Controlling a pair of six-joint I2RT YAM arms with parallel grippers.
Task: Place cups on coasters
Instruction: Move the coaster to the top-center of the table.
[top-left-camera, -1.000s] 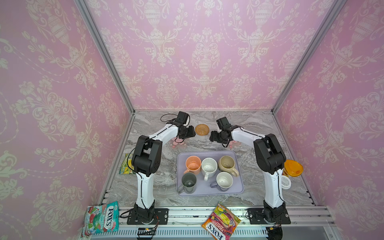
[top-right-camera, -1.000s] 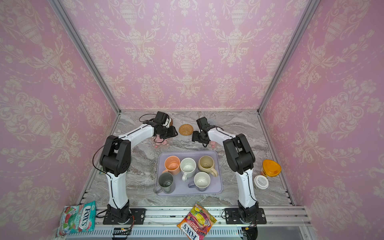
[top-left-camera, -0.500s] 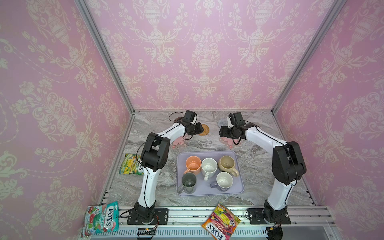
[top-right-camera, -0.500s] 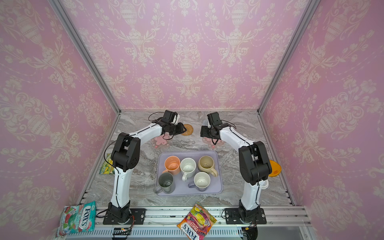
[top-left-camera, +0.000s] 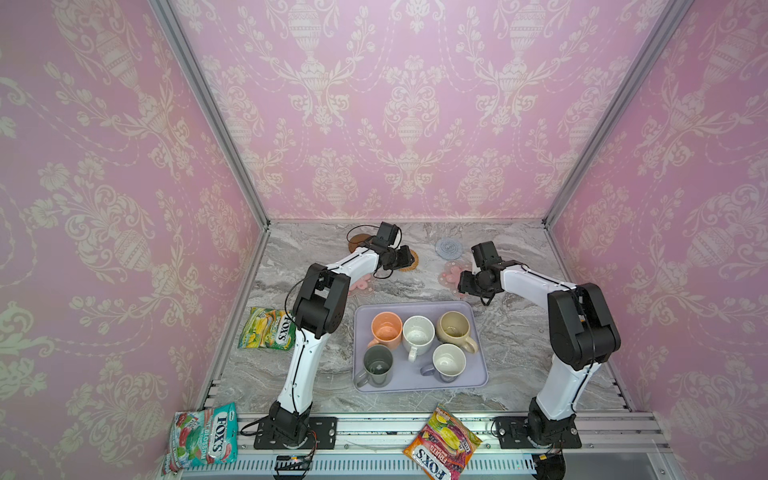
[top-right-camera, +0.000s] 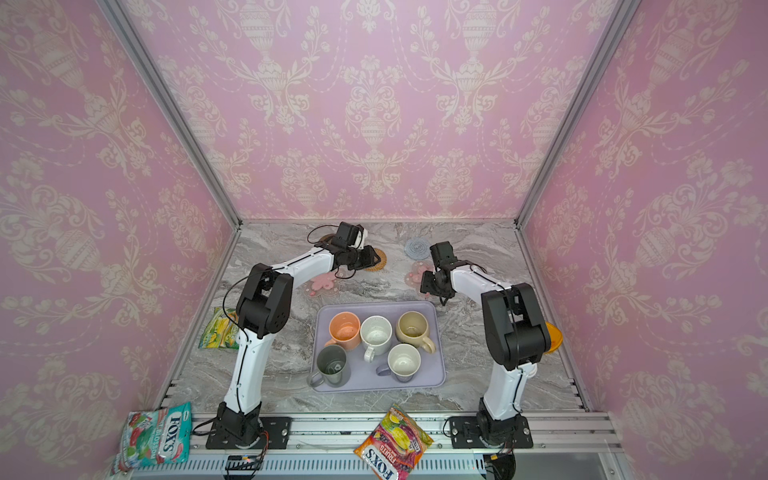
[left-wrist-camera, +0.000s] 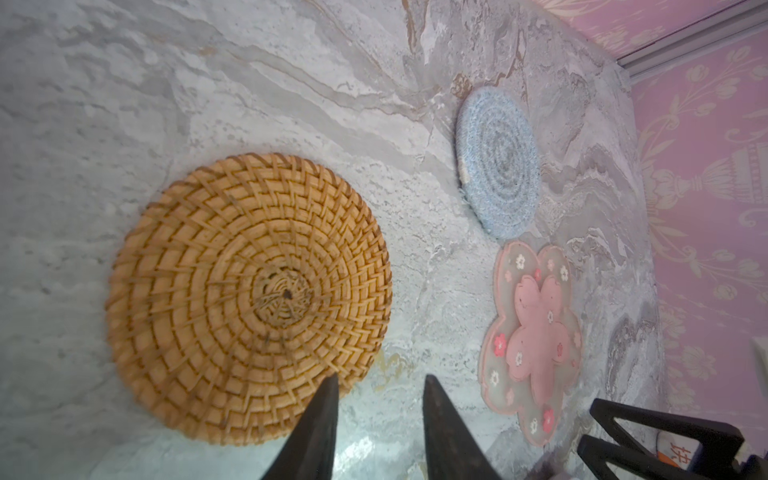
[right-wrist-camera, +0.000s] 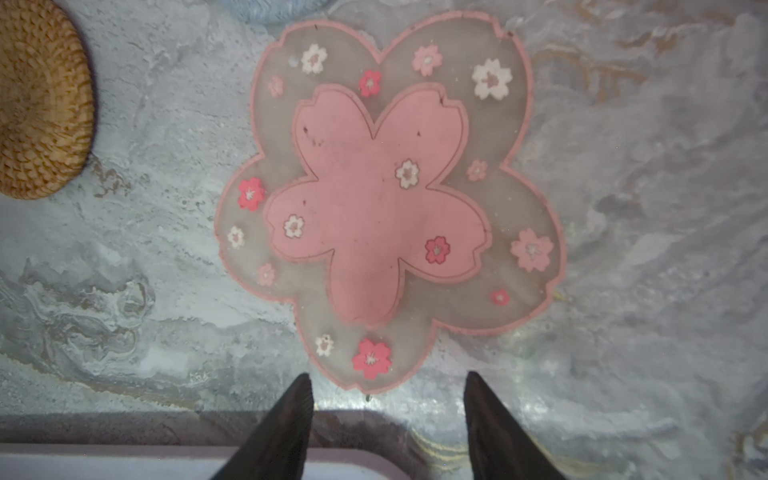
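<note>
Five cups stand on the lavender tray: peach-orange, speckled white, beige, dark grey-green and lavender. Behind the tray lie the coasters: brown disc, rattan round, pale blue knitted, and two pink-flower ones. My left gripper hovers open at the rattan coaster's edge, holding nothing. My right gripper is open and empty between the right pink-flower coaster and the tray's back rim.
Candy bags lie left of the tray and on the front rail. An orange-lidded container sits behind the right arm. Pink walls close in three sides.
The left gripper slid right from the left flower coaster to the rattan one. The right gripper moved right, then back toward the tray. Both jaws have narrowed.
</note>
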